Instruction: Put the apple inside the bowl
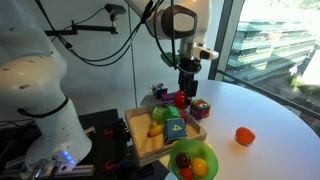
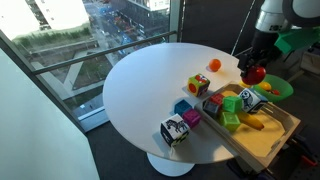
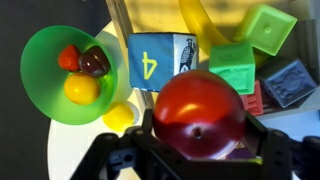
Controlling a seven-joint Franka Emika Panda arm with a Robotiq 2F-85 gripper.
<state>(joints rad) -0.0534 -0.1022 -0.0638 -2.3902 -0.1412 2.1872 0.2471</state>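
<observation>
Tool (image 1: 183, 90) hangs above the tabletop (image 2: 140, 90), over the toy blocks (image 3: 235, 65) by the wooden tray (image 1: 148, 150). Green bowl (image 3: 40, 55) sits off to one side with small fruit in it. Jaws are clamped on the apple (image 3: 198, 112), which is lifted. Apple looks rigid, glossy, probably slippery and fairly hefty, so grip across the widest girth. Pad contact is hidden behind it, and free room in the bowl is unclear.

A round white table (image 2: 140, 90) carries a wooden tray (image 2: 262, 145) of coloured blocks (image 3: 232, 65) (one blue block (image 3: 155, 62) shows a 4); an orange ball (image 1: 244, 136) lies outside the tray.
</observation>
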